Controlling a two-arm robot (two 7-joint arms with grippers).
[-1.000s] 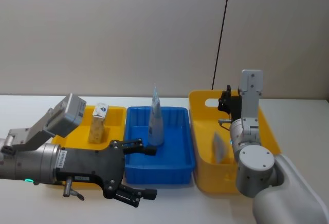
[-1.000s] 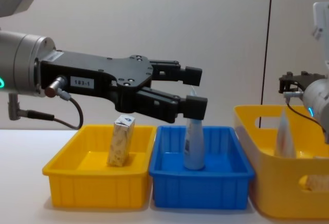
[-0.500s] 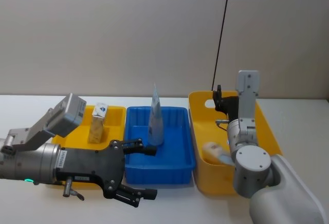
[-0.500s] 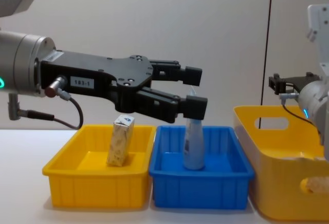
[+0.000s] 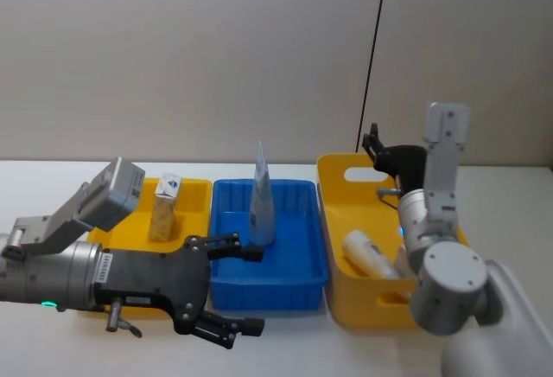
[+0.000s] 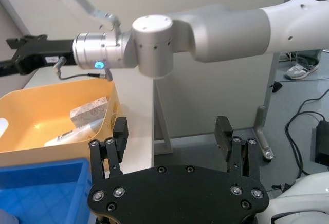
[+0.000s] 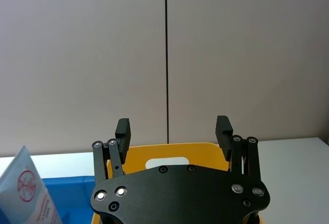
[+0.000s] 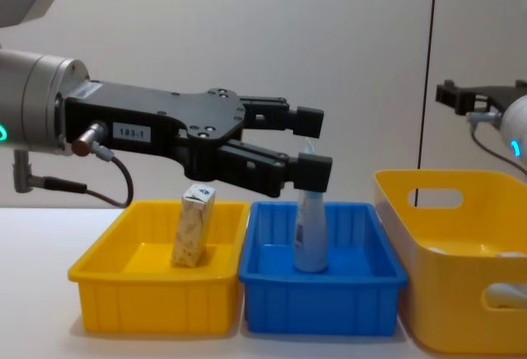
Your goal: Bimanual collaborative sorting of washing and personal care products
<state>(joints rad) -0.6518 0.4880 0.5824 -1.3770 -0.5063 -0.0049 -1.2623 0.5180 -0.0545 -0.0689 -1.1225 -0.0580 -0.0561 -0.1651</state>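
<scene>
Left gripper (image 6: 172, 131) at 6 o'clock, fingers spread, empty. Yellow bin (image 6: 31, 126) at 9 o'clock holds a cream carton (image 6: 88, 111) touching a tube (image 6: 72, 133). Blue bin (image 6: 38, 193) at 8 o'clock. Right gripper (image 6: 13, 54) at 10 o'clock.

2 cartons (image 5: 164, 207) (image 6: 89, 110), 2 tubes (image 5: 262, 197) (image 5: 371, 254), 2 yellow bins (image 5: 197, 188) (image 5: 335, 194), 1 blue bin (image 5: 294, 286).

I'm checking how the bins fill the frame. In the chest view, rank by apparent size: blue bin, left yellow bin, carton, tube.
1. Left yellow bin and blue bin: about equal.
2. Tube.
3. Carton, slightly smaller.
</scene>
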